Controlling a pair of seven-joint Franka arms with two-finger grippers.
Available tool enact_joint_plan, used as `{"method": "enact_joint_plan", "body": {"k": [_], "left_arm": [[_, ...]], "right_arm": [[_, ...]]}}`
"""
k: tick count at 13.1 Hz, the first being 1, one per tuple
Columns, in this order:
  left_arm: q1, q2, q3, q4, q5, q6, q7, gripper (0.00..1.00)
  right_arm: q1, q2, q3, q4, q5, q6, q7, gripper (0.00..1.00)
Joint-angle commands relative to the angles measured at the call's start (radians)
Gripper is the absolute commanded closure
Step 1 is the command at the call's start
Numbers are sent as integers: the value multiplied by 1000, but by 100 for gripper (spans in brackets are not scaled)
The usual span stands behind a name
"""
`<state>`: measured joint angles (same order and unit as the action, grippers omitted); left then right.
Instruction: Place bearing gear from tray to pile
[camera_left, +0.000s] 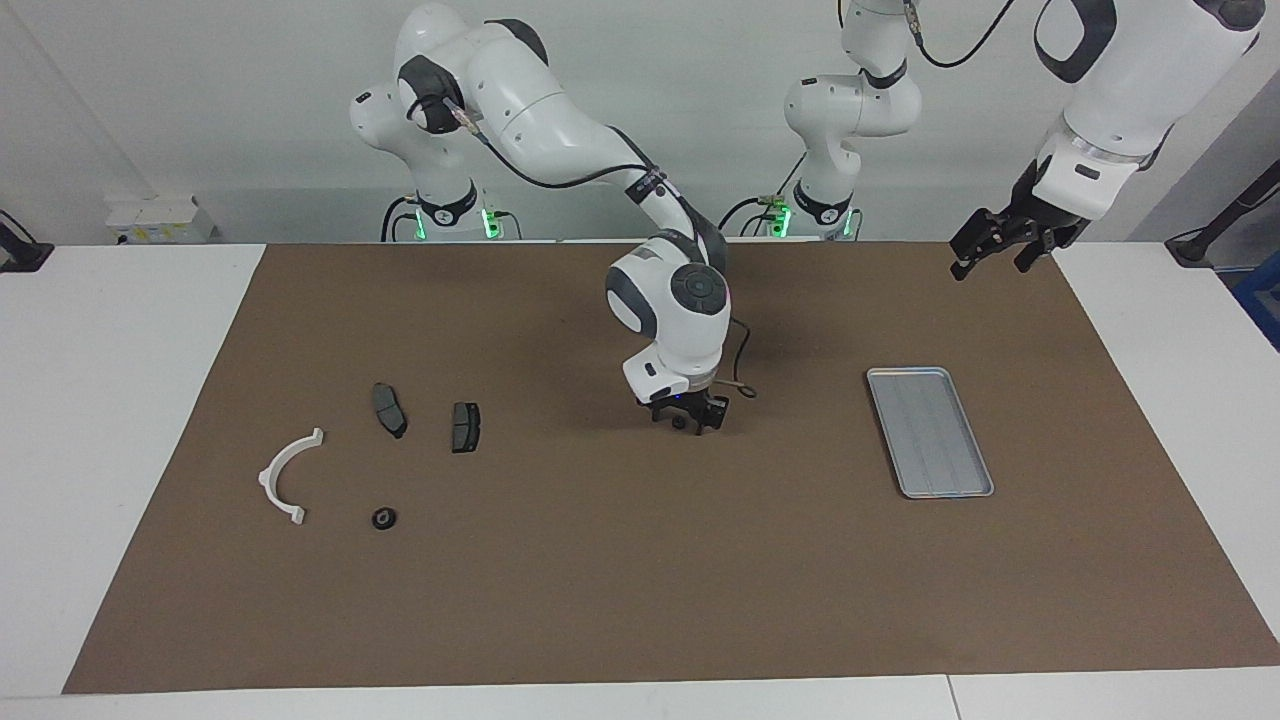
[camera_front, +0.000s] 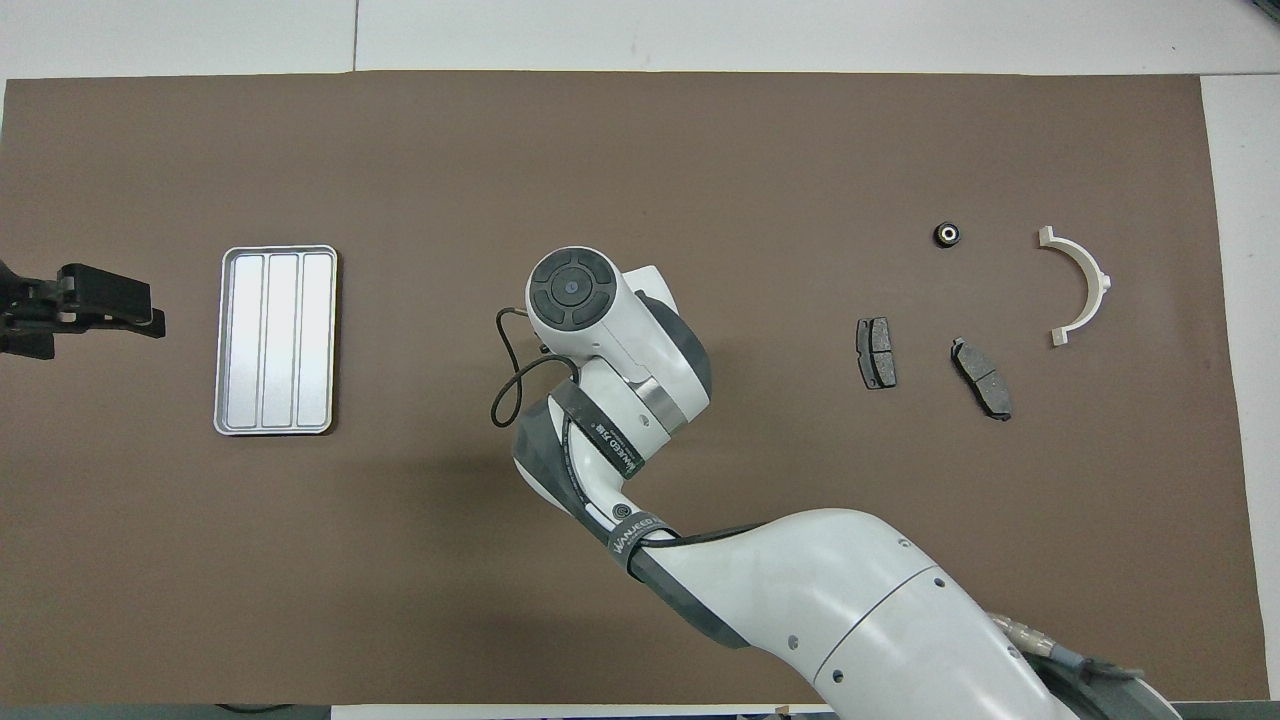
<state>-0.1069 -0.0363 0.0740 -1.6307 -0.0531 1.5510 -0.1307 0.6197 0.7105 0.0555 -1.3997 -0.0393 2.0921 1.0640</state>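
Observation:
A small black bearing gear (camera_left: 680, 423) lies on the brown mat at mid-table, between the tray and the pile. My right gripper (camera_left: 686, 419) is down at the mat around it. In the overhead view that arm's wrist (camera_front: 570, 288) hides both. The silver tray (camera_left: 930, 432) (camera_front: 275, 340) lies toward the left arm's end with nothing in it. The pile sits toward the right arm's end: a white half-ring bracket (camera_left: 285, 475) (camera_front: 1082, 285) and two dark plates (camera_left: 390, 410) (camera_left: 465, 427). My left gripper (camera_left: 1000, 243) (camera_front: 100, 310) waits open in the air over the mat's end beside the tray.
A second small black bearing gear (camera_left: 384, 518) (camera_front: 947, 235) lies in the pile, farther from the robots than the plates. A thin black cable (camera_front: 505, 370) loops off the right wrist. White tabletop borders the mat on every side but the robots'.

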Motion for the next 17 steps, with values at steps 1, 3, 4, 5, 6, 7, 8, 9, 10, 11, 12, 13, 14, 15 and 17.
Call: {"method": "enact_joint_plan", "body": {"k": [1, 3, 4, 5, 6, 7, 8, 9, 10, 11, 12, 13, 14, 15, 17], "left_arm": [[1, -1, -5, 12, -7, -29, 13, 0], [3, -7, 1, 8, -7, -22, 8, 0], [3, -8, 0, 8, -7, -20, 8, 0], [4, -10, 0, 6, -7, -25, 8, 0], [3, -10, -2, 5, -7, -23, 8, 0], [3, -13, -2, 3, -7, -26, 8, 0], [3, -13, -2, 0, -7, -25, 8, 0], [3, -14, -2, -1, -7, -25, 8, 0], [3, -14, -2, -1, -7, -25, 8, 0], [3, -14, -2, -1, -7, -25, 8, 0], [3, -13, -2, -1, -7, -25, 8, 0], [3, -14, -2, -1, -7, -25, 8, 0], [3, -14, -2, -1, -7, -25, 8, 0], [3, -14, -2, -1, -7, -25, 8, 0], [0, -14, -2, -3, -7, -37, 8, 0]], "right_arm": [[-6, -8, 3, -32, -2, 12, 8, 99], [-9, -8, 3, -30, -2, 14, 8, 100], [-9, -8, 3, -30, -4, 14, 8, 100], [-14, -9, 3, -22, -5, 2, 8, 100], [-18, -8, 3, -9, -10, -21, 4, 100], [-21, -8, 1, 11, -19, -59, -12, 100], [-41, -14, 0, 54, -17, -116, -57, 100], [-81, -19, 1, 123, -16, -203, -135, 100], [-131, -28, 1, 184, -8, -271, -230, 100], [-179, -52, 3, 204, -7, -309, -321, 100], [-220, -78, 3, 205, -5, -320, -414, 100], [-260, -98, 1, 203, -5, -328, -499, 100], [-300, -101, 1, 202, -5, -331, -595, 100], [-354, -101, 1, 196, -8, -320, -698, 100], [-434, -103, 1, 145, -5, -258, -850, 100]]}}
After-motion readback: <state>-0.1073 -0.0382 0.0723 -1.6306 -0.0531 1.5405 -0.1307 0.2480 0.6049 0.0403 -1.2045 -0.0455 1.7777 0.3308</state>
